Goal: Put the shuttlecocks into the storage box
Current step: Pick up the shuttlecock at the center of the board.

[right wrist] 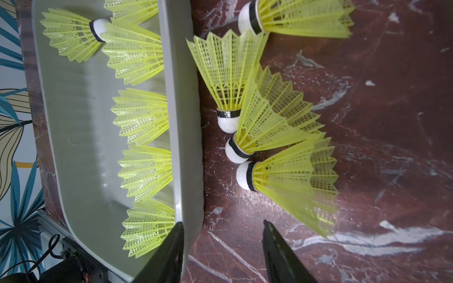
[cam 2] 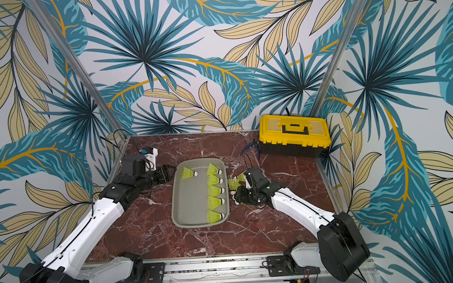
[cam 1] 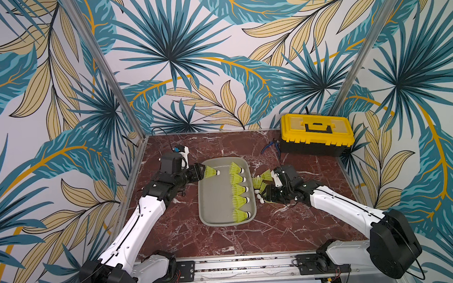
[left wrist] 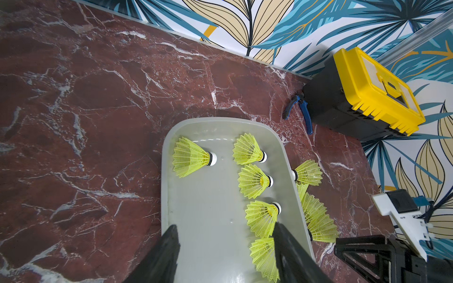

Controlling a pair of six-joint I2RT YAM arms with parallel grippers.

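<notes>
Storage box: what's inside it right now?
Inside the storage box: a row of five shuttlecocks along the side nearest the right arm, plus a lone shuttlecock by the left gripper. Six total. That gripper covers the corner rim there; nothing else is hidden.

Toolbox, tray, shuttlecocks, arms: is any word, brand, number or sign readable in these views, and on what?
None can be read.
The toolbox shows no label on its yellow lid.
The tray is plain.
The shuttlecocks have dark bands with no print I can make out.
</notes>
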